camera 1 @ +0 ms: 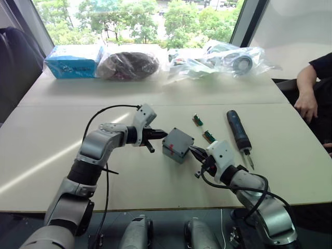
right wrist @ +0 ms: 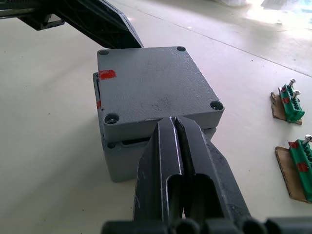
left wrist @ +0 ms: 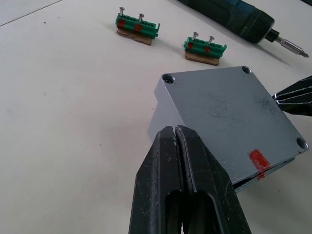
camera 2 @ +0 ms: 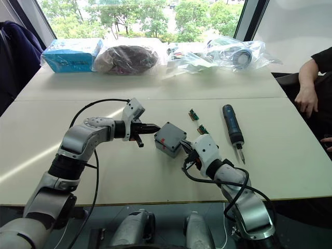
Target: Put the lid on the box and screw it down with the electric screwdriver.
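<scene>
sitting on the box (right wrist: pixel 122 161), the lid (right wrist: pixel 156 85) is slightly askew: in the right wrist view its rim overhangs the box wall and a dark gap shows under its near edge. the pair rests near the middle of the pale table (camera 1: pixel 62 124), between the two grippers. the box's inside is hidden under the lid, so no wires can be made out. a red mark shows on the lid by one corner and another on the box wall just below it. the four corner holes in the lid are visible, but whether they hold screws is hard to tell.

the left gripper (left wrist: pixel 174 130) has its fingers pressed together, the tips at the lid's edge on the robot's left side. the right gripper (right wrist: pixel 174 121) also has its fingers pressed together, the tips against the lid's edge on the robot's side; whether either actually touches the lid cannot be told.

the electric screwdriver (camera 1: pixel 238 129) lies flat on the table to the right of the box, well apart from it, its bit pointing toward the robot. in the left wrist view its body is cut off by the frame.

two small green parts (camera 1: pixel 197 120) lie between box and screwdriver, each carrying two screws.

bagged items (camera 1: pixel 228 59) and a blue package (camera 1: pixel 72 61) line the far edge of the table. a person's hand (camera 1: pixel 306 106) hangs at the right side, the arm cut off.
</scene>
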